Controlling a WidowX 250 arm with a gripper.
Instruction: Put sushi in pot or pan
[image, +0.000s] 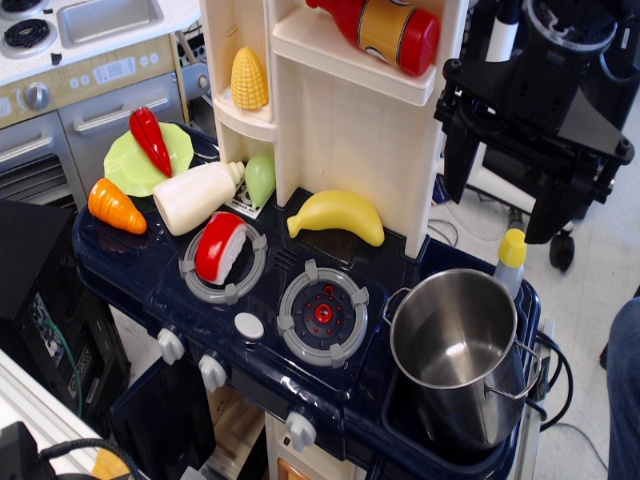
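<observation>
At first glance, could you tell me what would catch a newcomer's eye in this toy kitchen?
The shiny steel pot stands empty at the stove's right end, the largest thing there. The red-topped sushi lies on the left burner ring, with a yellow banana just behind the middle burner. Above right, the black gripper hangs open, holding nothing.

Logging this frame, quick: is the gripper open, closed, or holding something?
Gripper: open, holding nothing, raised at upper right above the pot.
</observation>
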